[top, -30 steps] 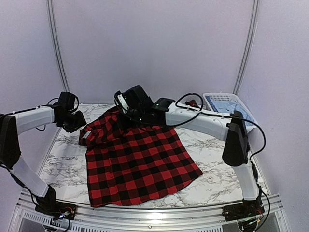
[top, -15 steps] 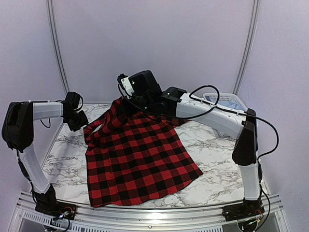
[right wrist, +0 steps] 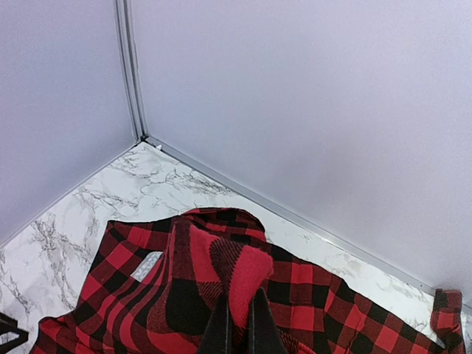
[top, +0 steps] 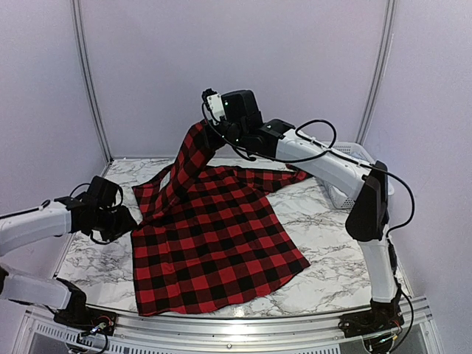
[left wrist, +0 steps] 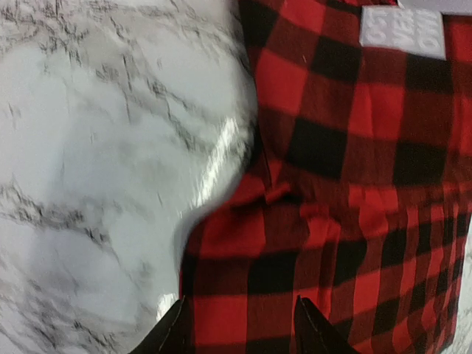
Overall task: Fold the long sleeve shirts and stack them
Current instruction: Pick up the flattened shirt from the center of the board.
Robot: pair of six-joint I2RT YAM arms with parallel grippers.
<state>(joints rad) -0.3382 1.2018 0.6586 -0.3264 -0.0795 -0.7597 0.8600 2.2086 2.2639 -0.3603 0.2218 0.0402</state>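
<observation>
The right pincer [top: 206, 130] is closed tight on a fold of the red-and-black check shirt [top: 214, 243] and holds it high above the far side of the tabletop [top: 332, 273]. From its tips a band of cloth, a sleeve or the shoulder part, hangs down and slopes toward the near left. Under and nearer than that pincer the rest of the shirt lies spread on the marble, its lower hem toward the near edge. In the right wrist view the closed fingers [right wrist: 225, 328] pinch a red bulge of cloth, with the crumpled collar end of the shirt [right wrist: 221, 287] just beyond them.

The left pincer [top: 122, 221] sits low at the shirt's left edge. Its jaws stand part open, and in its own view the two fingertips [left wrist: 177, 333] straddle the cloth border [left wrist: 354, 184]. Whether they touch the cloth I cannot tell. To its left is bare tabletop [left wrist: 88, 147], and far ahead to the right is a white label [left wrist: 402, 33] on the cloth.

The tabletop is white marble with grey veins and a glossy sheen. Plain pale lilac walls [top: 236, 66] close it in on three sides, with thin metal posts [top: 88, 81] at the back corners. A metal rail [top: 236, 324] runs along the near edge. A white basket [top: 348, 153] stands behind the right arm, well to the right of its pincer.
</observation>
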